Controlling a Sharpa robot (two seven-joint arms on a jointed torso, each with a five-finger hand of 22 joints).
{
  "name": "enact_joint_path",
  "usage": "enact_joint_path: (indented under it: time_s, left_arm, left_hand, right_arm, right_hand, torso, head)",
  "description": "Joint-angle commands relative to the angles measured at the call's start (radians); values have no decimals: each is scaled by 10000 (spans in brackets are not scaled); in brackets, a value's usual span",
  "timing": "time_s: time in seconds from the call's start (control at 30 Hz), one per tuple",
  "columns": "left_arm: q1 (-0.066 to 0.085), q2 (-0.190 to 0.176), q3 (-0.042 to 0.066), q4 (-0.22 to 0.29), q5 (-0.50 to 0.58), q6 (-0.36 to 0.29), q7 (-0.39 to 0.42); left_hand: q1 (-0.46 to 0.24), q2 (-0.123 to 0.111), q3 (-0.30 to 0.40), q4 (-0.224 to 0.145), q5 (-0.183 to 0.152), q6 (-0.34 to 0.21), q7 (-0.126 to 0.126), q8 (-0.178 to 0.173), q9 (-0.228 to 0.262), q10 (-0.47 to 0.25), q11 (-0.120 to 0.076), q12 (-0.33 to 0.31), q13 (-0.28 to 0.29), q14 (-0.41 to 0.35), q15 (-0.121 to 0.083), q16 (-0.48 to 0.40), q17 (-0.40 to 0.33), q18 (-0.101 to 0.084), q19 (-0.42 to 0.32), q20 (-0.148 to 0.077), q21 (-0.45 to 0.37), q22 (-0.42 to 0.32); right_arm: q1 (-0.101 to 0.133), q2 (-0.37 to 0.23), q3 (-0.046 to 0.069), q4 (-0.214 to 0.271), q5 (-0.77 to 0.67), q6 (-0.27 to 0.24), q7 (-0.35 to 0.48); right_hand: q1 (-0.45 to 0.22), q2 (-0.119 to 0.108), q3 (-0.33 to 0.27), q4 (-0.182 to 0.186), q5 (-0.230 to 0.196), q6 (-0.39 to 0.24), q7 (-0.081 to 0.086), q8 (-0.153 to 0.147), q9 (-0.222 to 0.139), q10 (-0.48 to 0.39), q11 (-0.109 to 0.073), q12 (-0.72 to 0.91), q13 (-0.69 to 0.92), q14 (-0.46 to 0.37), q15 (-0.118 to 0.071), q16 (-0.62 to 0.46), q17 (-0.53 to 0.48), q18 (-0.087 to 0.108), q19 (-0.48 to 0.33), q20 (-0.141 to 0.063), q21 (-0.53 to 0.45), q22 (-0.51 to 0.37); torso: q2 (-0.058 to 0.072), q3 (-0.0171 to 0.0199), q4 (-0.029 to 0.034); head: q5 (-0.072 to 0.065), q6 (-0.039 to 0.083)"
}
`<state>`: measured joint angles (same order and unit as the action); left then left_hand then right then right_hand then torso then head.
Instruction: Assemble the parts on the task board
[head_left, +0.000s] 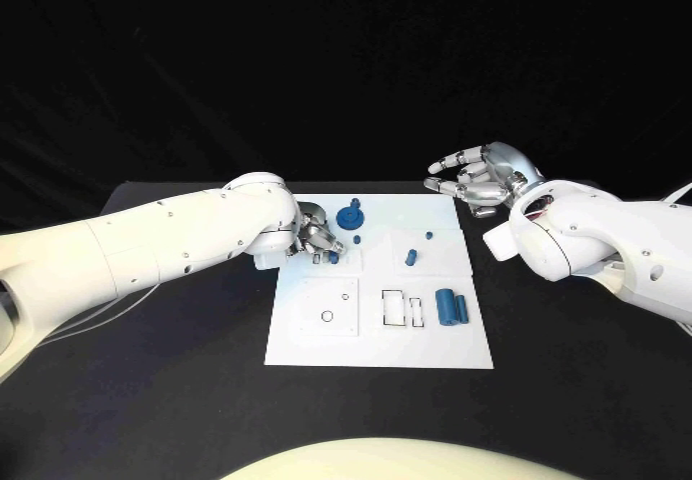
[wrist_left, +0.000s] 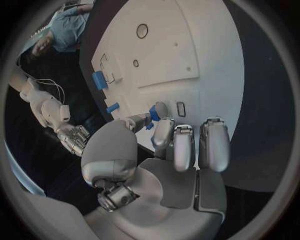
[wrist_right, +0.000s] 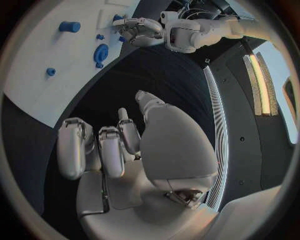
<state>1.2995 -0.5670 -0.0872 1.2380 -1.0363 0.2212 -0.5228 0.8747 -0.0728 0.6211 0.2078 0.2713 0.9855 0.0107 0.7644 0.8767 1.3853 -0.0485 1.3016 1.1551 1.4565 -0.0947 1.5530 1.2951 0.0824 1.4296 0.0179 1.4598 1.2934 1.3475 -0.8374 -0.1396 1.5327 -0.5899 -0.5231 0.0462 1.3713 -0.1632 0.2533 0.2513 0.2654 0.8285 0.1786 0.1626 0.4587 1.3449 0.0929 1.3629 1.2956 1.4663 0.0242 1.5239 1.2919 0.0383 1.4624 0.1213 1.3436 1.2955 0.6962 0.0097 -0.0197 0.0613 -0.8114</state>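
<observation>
1. I see my left hand low over the board's far left part, fingers curled, pinching a small blue part at the fingertips.
2. My right hand hangs above the table just past the board's far right corner, fingers loosely apart, holding nothing.
3. A blue disc sits just beside the left hand; two small pegs lie mid-board.
4. Two blue cylinders lie near the right edge, beside outlined slots.
5. The board's near half has open room.
</observation>
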Motion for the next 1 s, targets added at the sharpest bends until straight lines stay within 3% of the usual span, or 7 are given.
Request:
enact_joint_path:
  time_s: [0.03, 0.37, 0.53, 1.0]
  left_arm:
    - [-1, 31, 5, 18, 17, 38, 20]
    - [-3, -8, 7, 41, 11, -26, 37]
    - [-5, -90, 14, 104, -7, -63, 41]
    - [-3, -391, 112, 378, -76, 10, 29]
  left_hand:
    - [-19, -34, -552, 119, 318, 284, -111, 23, 186, 181, -109, 112, 179, 1143, -68, 178, 2757, -364, 170, -61, 137, 706]
    - [82, -247, -1253, 452, 232, 278, -118, -43, 235, 177, -117, 84, 197, 1143, -78, 178, 2757, -362, 167, -74, 125, 704]
    - [324, -348, -1738, 725, -297, 279, -125, -91, 283, 182, -123, 74, 229, 1143, -84, 178, 2757, -362, 168, -79, 117, 710]
    - [536, -357, -1880, 733, -446, 266, -129, -110, 310, 174, -128, 62, 232, 1143, -86, 178, 2757, -361, 168, -81, 112, 711]
  right_arm:
    - [-3, -5, 2, 7, -6, 35, 24]
    - [-3, -4, 2, -11, -6, 39, 31]
    - [-4, -3, 2, -24, -5, 43, 35]
    - [-7, -16, -1, -29, -3, 51, 33]
  right_hand:
    - [-281, -51, 439, 71, 63, -74, -11, 219, -32, -106, -12, -85, 366, 765, -104, -89, 1745, 176, -44, -53, -120, 1260]
    - [-290, -55, 442, 75, 57, -77, -10, 225, -33, -118, -12, -96, 352, 757, -104, -106, 1714, 183, -57, -53, -150, 1242]
    - [-302, -57, 445, 81, 51, -81, -10, 230, -34, -113, -12, -92, 356, 753, -104, -114, 1701, 188, -67, -53, -173, 1228]
    - [-302, -57, 445, 81, 51, -81, -10, 230, -34, -113, -12, -92, 356, 753, -104, -114, 1701, 188, -67, -53, -173, 1228]
  torso:
    - [-1, 1, -5]
    - [-1, 1, -5]
    - [0, -4, -2]
    - [3, -1, 9]
  head:
    - [-3, -7]
    - [-7, 8]
    - [-19, 18]
    - [5, 17]
